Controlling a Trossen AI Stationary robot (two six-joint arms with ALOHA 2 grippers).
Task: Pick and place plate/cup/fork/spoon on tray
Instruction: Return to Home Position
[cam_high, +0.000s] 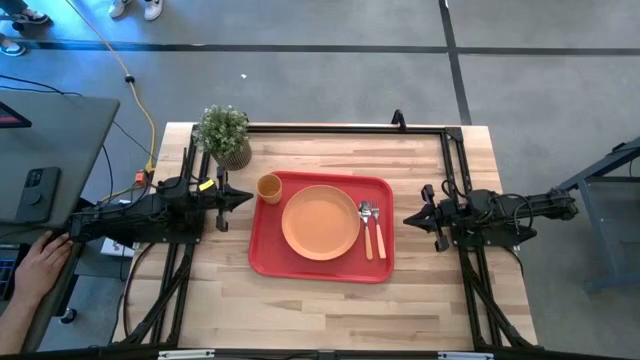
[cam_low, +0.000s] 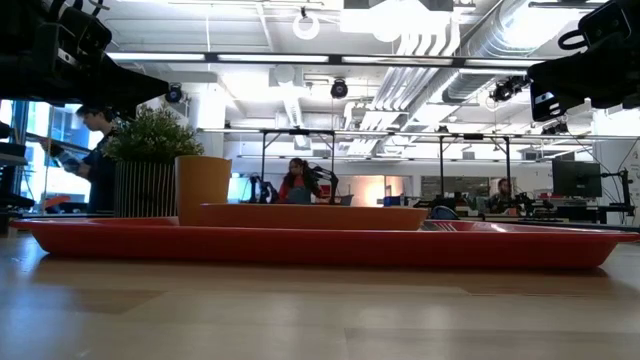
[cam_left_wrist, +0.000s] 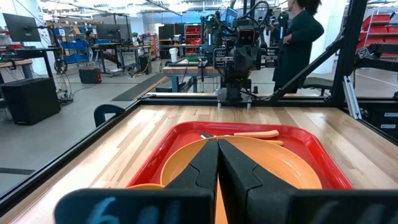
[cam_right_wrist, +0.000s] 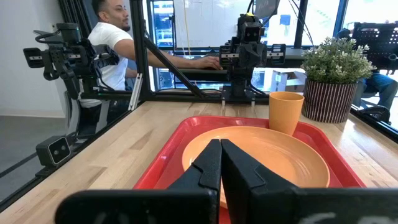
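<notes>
Standing centre frame on table (cam_high: 330, 300), red tray (cam_high: 265, 250) held everything. Plate (cam_high: 320, 223) sat mid-tray. Cup (cam_high: 269, 187) stood upright at tray's upper-left corner, just beside plate. Fork (cam_high: 366, 228) and spoon (cam_high: 378, 229) lay side by side along tray's right edge, right of plate. Left gripper (cam_high: 243, 198) hung left of tray, fingers pressed together, holding nothing. Right gripper (cam_high: 410, 217) waited right of tray, fingers likewise pressed together. Potted plant (cam_high: 225, 134) stood upper left of tray.

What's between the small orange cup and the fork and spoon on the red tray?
The round orange plate, on the red plastic tray, seen in the high view.
</notes>
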